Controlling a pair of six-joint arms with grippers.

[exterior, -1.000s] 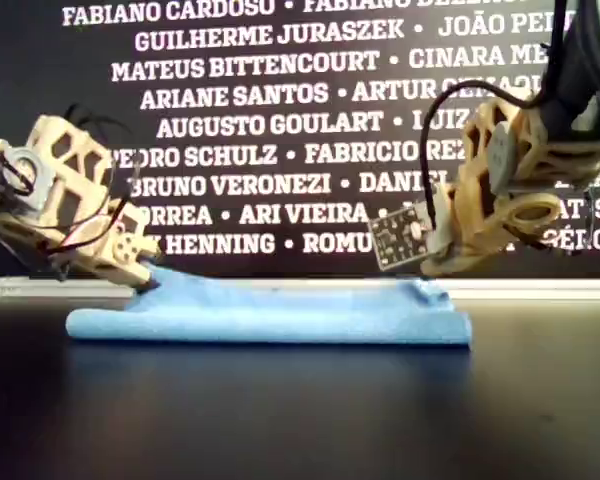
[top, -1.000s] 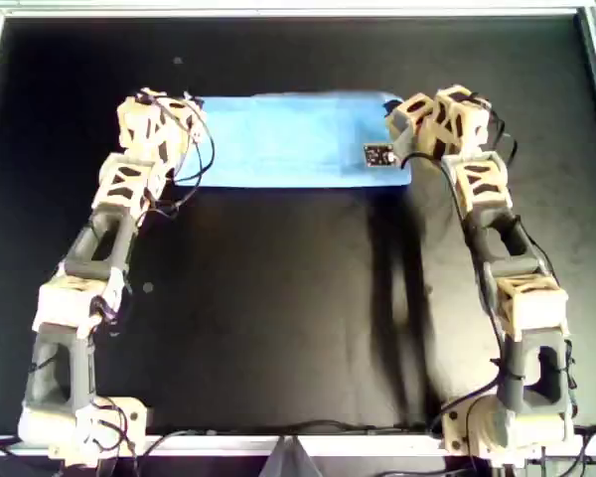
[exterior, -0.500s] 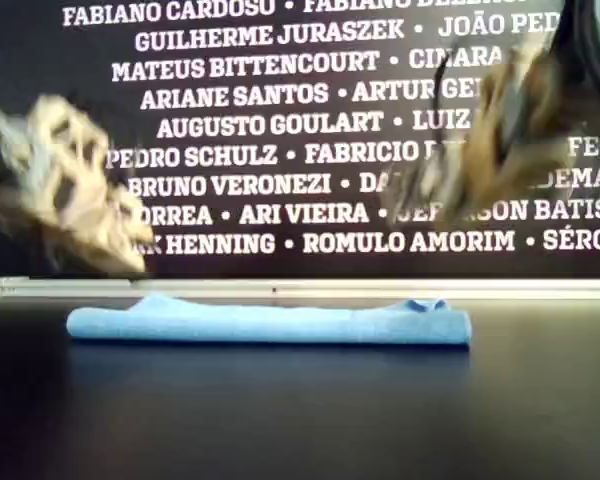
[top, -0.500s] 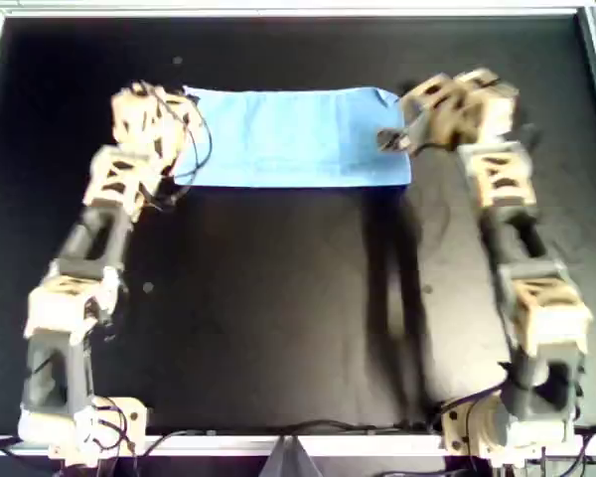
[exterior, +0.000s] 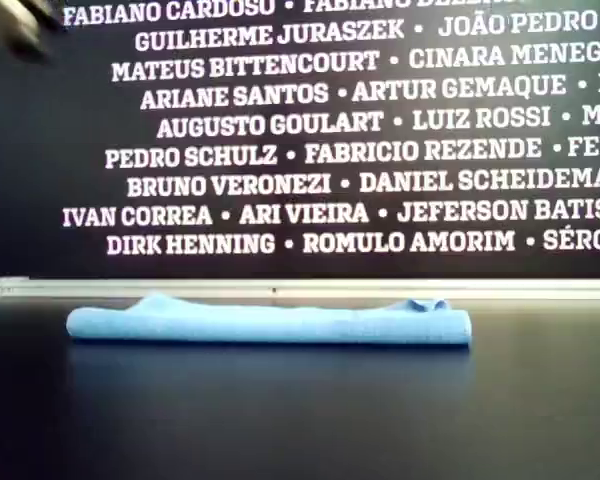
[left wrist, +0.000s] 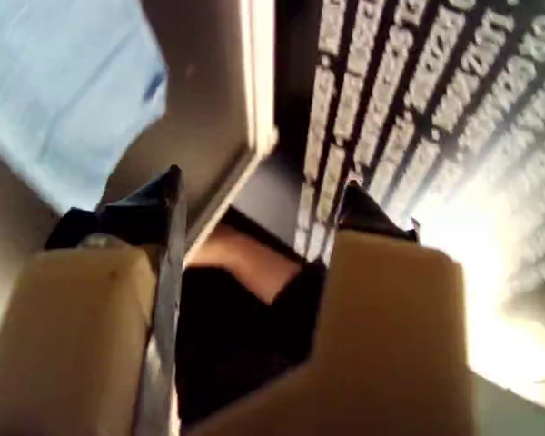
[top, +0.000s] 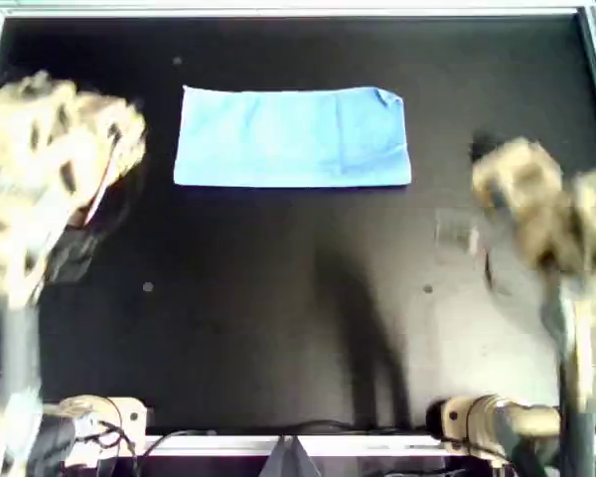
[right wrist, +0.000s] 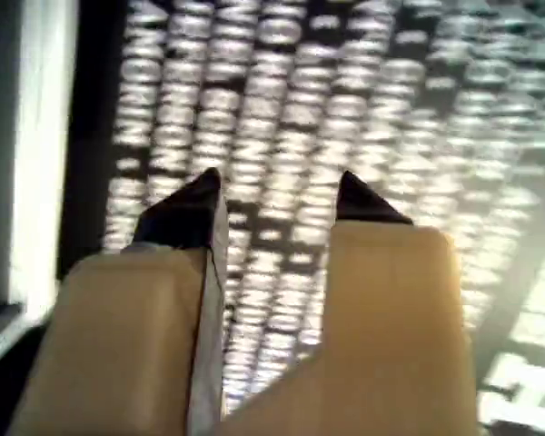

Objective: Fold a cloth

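The light-blue cloth [top: 293, 137] lies folded into a long rectangle at the far middle of the black table. It shows as a low flat strip in the exterior view [exterior: 270, 323]. My first gripper [left wrist: 259, 204] is open and empty, off the table, with the cloth [left wrist: 64, 82] a way ahead of it. My second gripper [right wrist: 277, 195] is open and empty and faces the lettered wall. In the overhead view one blurred arm [top: 60, 139] is left of the cloth and another [top: 531, 204] is to its right. Both are clear of it. I cannot tell which is which.
A white frame rail [top: 278, 8] runs along the table's far edge. A black wall with white names [exterior: 320, 130] stands behind it. The arm bases [top: 89, 417] [top: 487, 422] sit at the near edge.
Both arms have let go of the cloth's ends, risen and swung back toward the near side. They have left the exterior view, but for a bit of one at its top left corner. The cloth lies still and flat.
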